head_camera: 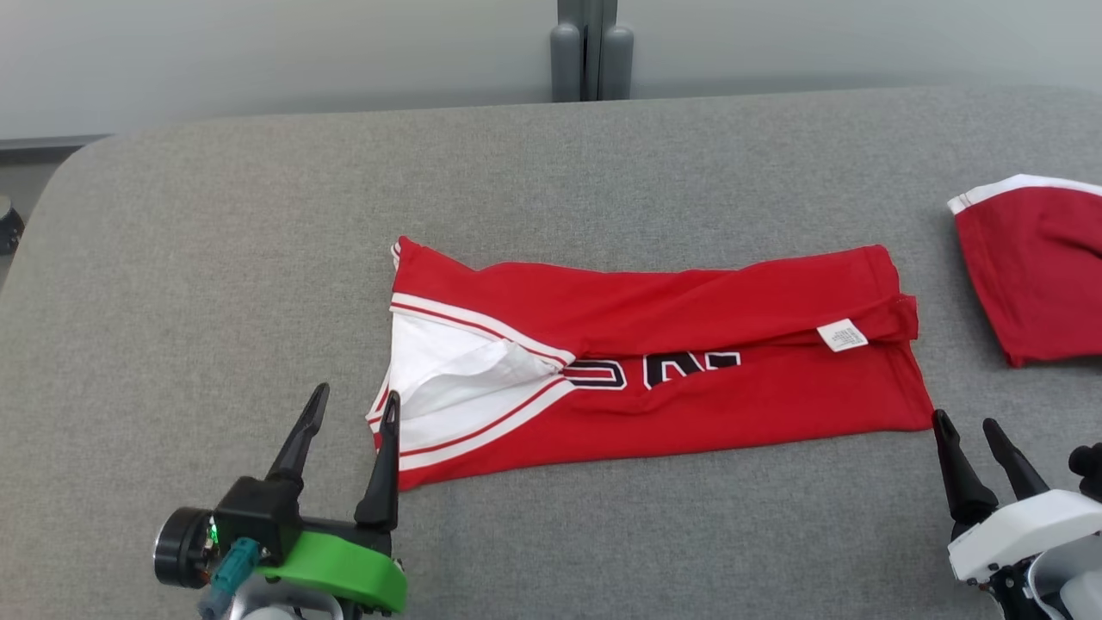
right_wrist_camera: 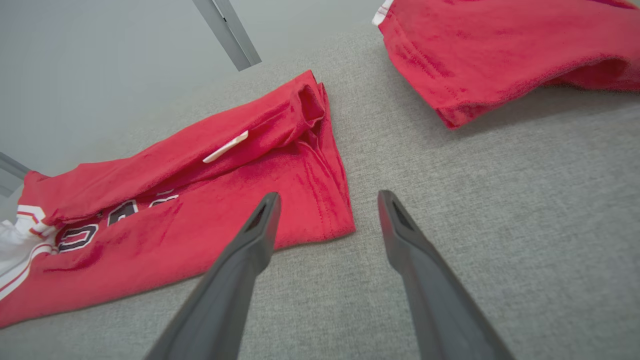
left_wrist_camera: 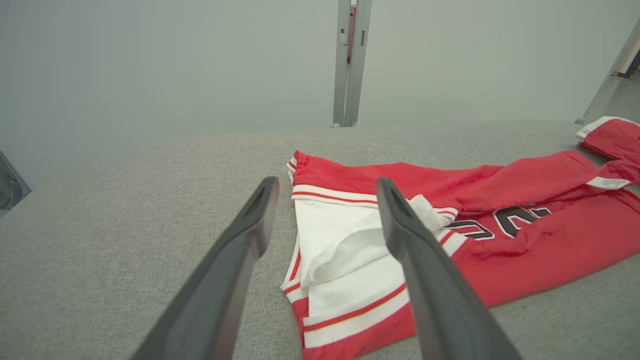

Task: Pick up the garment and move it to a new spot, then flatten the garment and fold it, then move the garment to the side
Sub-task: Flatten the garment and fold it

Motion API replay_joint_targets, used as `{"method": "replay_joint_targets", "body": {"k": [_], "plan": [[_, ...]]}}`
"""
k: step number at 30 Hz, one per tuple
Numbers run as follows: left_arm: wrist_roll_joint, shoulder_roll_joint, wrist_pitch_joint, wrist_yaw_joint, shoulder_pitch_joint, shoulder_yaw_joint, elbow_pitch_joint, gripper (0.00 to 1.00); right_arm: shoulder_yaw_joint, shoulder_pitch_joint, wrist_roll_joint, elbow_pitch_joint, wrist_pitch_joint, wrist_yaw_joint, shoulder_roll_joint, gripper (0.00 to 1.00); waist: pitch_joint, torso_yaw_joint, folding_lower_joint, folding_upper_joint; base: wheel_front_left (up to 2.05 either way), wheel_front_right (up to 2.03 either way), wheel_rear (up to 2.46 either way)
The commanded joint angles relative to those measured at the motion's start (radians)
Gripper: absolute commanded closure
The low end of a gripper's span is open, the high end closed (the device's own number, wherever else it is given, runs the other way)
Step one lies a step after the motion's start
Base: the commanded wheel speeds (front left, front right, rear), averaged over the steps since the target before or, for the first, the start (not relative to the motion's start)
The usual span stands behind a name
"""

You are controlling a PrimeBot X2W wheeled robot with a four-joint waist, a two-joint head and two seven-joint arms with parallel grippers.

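My left gripper and right gripper stand open and empty beside the half-folded red garment; I'd pinch both near corners evenly.

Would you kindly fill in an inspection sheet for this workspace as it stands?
Surface: grey cloth-covered table.
Job's things: red garment folded into a long band, white part at its left end, label on top.
Clutter: second red garment at the right edge, apart from the first.
Grippers: left gripper open by the garment's left end; right gripper open by its right end; neither holds anything.
Cables: nothing seen.
Surroundings: pale wall, grey post behind the table.
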Motion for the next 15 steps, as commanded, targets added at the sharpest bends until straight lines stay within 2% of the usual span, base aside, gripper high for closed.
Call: {"method": "replay_joint_targets", "body": {"k": [1, 6, 15], "plan": [[0.035, -0.022, 0.0, 0.012, 0.038, 0.022, -0.013, 0.0, -0.015, 0.025, -0.014, -0.004, -0.003, 0.0, 0.01, 0.0, -0.046, -0.01, 0.0, 0.0, 0.0, 0.0, 0.0], [0.144, -0.102, 0.0, 0.029, 0.132, 0.066, -0.041, 0.0, -0.062, 0.065, -0.036, 0.001, -0.003, 0.0, 0.05, 0.0, -0.077, 0.006, 0.0, 0.0, 0.0, 0.0, 0.0], [0.269, -0.206, 0.0, 0.009, 0.21, 0.104, -0.086, 0.0, -0.131, 0.003, -0.071, 0.067, -0.002, 0.0, 0.077, 0.0, -0.063, 0.086, 0.0, 0.0, 0.0, 0.0, 0.0]]}}
